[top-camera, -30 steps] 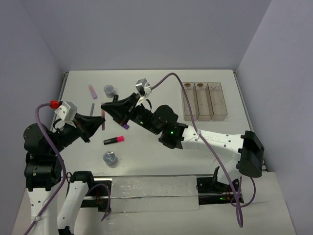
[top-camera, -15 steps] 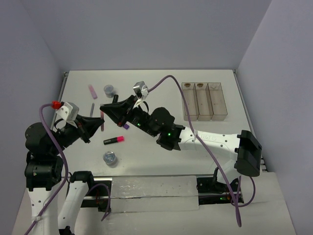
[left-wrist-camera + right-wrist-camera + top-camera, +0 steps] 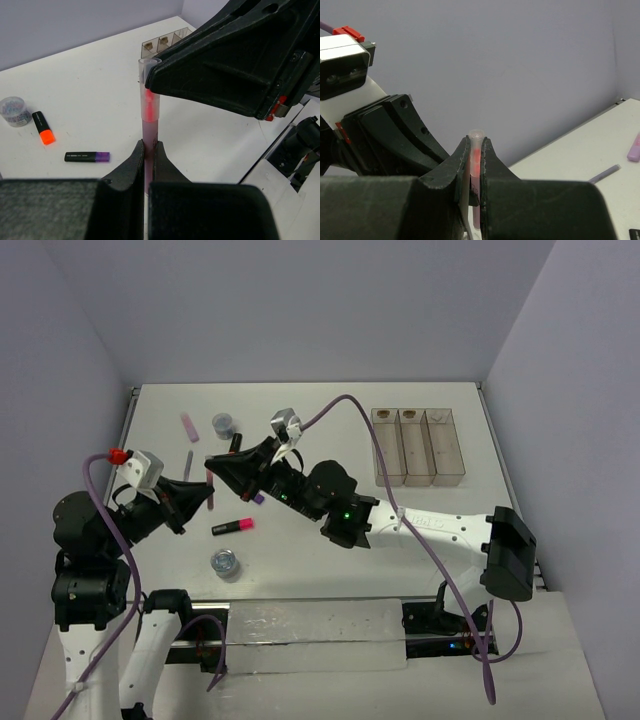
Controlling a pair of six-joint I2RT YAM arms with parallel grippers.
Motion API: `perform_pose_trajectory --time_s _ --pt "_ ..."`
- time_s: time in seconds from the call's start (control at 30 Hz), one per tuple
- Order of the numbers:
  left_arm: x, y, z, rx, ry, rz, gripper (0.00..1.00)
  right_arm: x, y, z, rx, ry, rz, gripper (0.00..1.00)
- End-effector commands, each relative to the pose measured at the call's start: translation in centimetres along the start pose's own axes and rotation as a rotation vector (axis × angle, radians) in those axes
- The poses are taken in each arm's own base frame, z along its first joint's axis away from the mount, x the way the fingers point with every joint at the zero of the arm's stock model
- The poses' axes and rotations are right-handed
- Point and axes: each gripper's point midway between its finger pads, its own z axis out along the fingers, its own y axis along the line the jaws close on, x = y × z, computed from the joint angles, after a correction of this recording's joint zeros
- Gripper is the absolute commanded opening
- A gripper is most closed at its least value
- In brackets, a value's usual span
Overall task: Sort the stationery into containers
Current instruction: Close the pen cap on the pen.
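A round pot (image 3: 224, 563) holding bluish bits is sitting nearest on the counter (image 3: 290, 565), and a pink-ended highlighter (image 3: 232, 527) is lying just beyond it. Left of centre, the left pincer (image 3: 148, 145) and the right pincer (image 3: 476, 144) are both clamping narrowly on one translucent pink stick (image 3: 149, 112), which is showing a red core below its clear end. Far right, three joined clear bins (image 3: 421, 480) are standing in a row, the left two each showing a small brown mark at the far end.
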Motion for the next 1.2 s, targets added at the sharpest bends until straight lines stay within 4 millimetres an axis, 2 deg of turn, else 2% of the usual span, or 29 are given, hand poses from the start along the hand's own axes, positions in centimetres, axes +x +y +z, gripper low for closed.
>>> perform_pose_trajectory --time_s 0.0,0.07,0.13,0.3,0.47,0.6,0.7,0.9,1.07,1.17 --pt "-6.8 -1.2 -0.5 0.030 -0.250 0.228 0.00 11.9 1.5 -4.0 -0.057 0.438 -0.026 0.03" --pt "-5.8 -0.9 -0.3 0.034 -0.236 0.212 0.00 10.7 2.0 -3.4 -0.069 0.419 -0.040 0.01" --pt "-5.7 -0.8 -0.2 0.029 -0.235 0.206 0.00 9.7 2.6 -2.9 -0.084 0.402 -0.048 0.00" --pt "-6.0 -0.3 -0.3 -0.001 -0.231 0.230 0.00 9.5 2.6 -2.7 -0.080 0.399 -0.041 0.01" --pt "-5.4 -0.3 -0.3 0.003 -0.212 0.237 0.00 9.2 2.7 -2.7 -0.090 0.396 -0.031 0.14" --pt "-4.3 -0.1 -0.2 0.004 -0.184 0.227 0.00 8.2 3.0 -2.5 -0.103 0.385 -0.022 0.32" --pt "-3.7 0.0 -0.1 0.007 -0.167 0.221 0.00 7.4 3.4 -2.4 -0.119 0.371 -0.014 0.37" --pt "-3.5 -0.1 -0.1 0.013 -0.165 0.216 0.00 5.6 3.8 -2.4 -0.141 0.334 0.000 0.38" --pt "-3.6 0.2 0.0 0.001 -0.167 0.212 0.00 4.7 4.1 -3.7 -0.188 0.327 -0.010 0.40" --pt "-3.2 -0.1 0.0 0.019 -0.160 0.199 0.00 2.9 4.3 -4.3 -0.195 0.281 -0.024 0.41"
